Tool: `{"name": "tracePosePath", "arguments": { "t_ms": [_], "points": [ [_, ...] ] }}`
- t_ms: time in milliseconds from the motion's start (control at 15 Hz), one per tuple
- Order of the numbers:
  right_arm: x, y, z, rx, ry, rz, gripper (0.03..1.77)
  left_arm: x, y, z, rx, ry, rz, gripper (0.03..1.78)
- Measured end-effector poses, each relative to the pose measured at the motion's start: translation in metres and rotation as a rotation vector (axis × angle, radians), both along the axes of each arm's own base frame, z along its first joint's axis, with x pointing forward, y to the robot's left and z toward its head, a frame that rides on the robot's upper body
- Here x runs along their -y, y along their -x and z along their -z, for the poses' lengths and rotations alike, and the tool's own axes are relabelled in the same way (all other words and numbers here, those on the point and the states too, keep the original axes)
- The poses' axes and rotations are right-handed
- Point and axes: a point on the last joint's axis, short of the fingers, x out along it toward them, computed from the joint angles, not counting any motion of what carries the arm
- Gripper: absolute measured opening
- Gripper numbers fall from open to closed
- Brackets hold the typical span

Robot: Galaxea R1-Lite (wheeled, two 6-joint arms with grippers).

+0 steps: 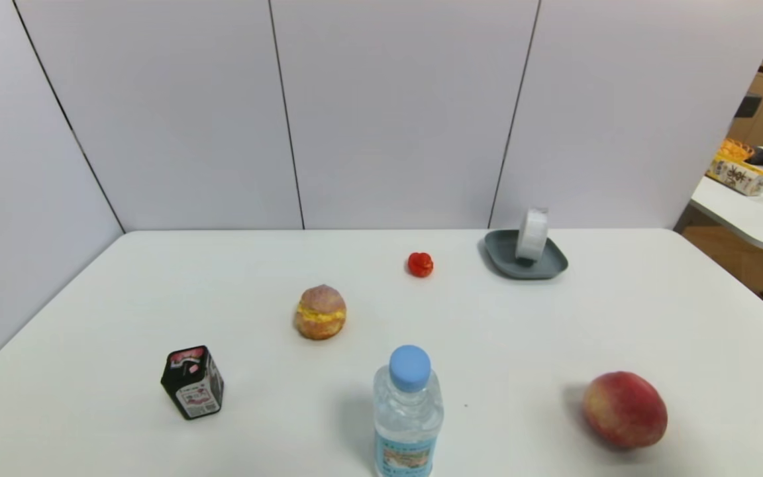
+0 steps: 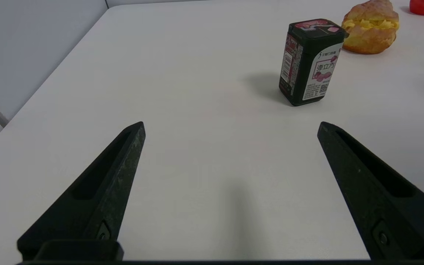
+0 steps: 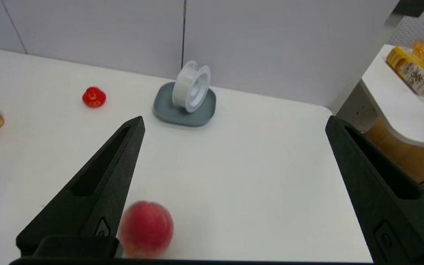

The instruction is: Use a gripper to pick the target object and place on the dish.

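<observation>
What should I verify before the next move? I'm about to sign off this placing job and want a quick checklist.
1. White spool on the grey dish: ok, standing on its rims.
2. Right tool open and holding nothing: ok, it hovers over the near right of the table.
3. Left tool open and holding nothing: ok, over the left of the table.
4. Dish separate from the red item: ok, bare table between them.
5. Spool steady against rolling: cannot tell.

The open claw [image 3: 235,119] hangs short of a white spool [image 3: 191,87] standing on a grey-blue dish [image 3: 184,110].
</observation>
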Motion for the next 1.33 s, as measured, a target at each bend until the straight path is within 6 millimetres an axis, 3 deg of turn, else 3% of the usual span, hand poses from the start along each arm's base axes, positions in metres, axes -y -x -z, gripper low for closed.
{"name": "tracePosePath", "arguments": {
  "t_ms": [400,933,1200,1333],
  "points": [
    [0.0,0.052,0.087,-0.099,-0.033,-0.013,1.7,0.0,0.0,0.0,0.0,0.0,0.0,1.69],
    [0.001,0.083,0.138,0.008,-0.037,0.03,1.7,0.0,0.0,0.0,0.0,0.001,0.0,1.69],
    [0.002,0.078,0.166,0.043,-0.043,0.063,1.7,0.0,0.0,0.0,0.0,0.001,0.0,1.69],
    [0.002,0.075,0.171,0.086,-0.066,0.053,1.7,0.0,0.0,0.0,0.0,0.0,0.0,1.69]
  ]
}}
